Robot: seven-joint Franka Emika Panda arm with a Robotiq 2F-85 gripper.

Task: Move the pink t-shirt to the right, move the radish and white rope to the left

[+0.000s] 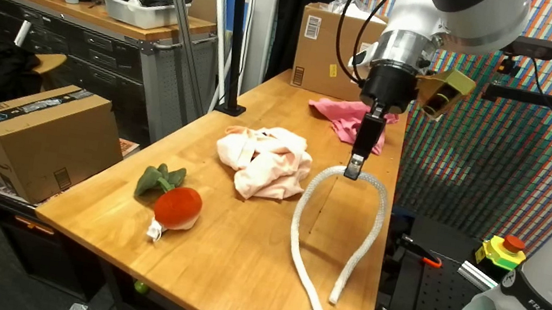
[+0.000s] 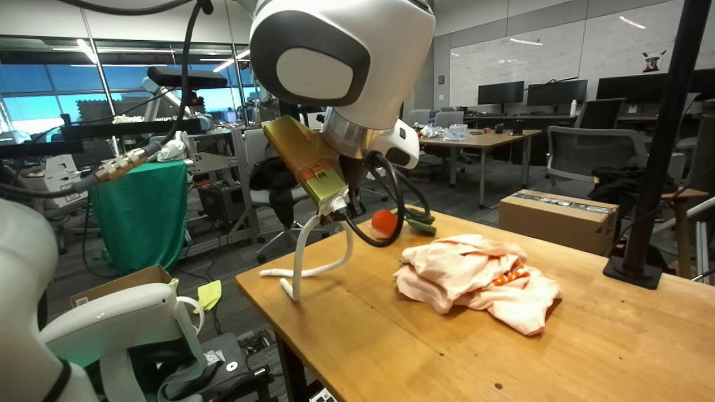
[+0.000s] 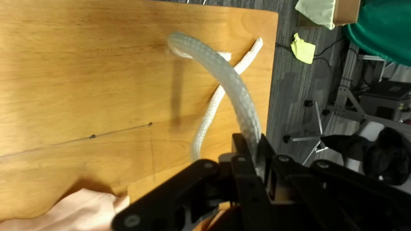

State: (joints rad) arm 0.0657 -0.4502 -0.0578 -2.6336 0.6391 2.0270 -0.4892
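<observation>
The white rope hangs in an arch from my gripper, its lower ends at the table. It also shows in an exterior view and the wrist view. In the wrist view my gripper is shut on the rope. A crumpled pale pink cloth lies mid-table, also in an exterior view. A brighter pink cloth lies farther back, partly hidden by the gripper. I cannot tell which is the t-shirt. The red plush radish with green leaves lies near a table corner, partly behind cables in an exterior view.
A black pole stands on the table's edge, also in an exterior view. A cardboard box stands at the table's far end. Another cardboard box sits beside the table. The rope hangs close to the table's robot-side edge.
</observation>
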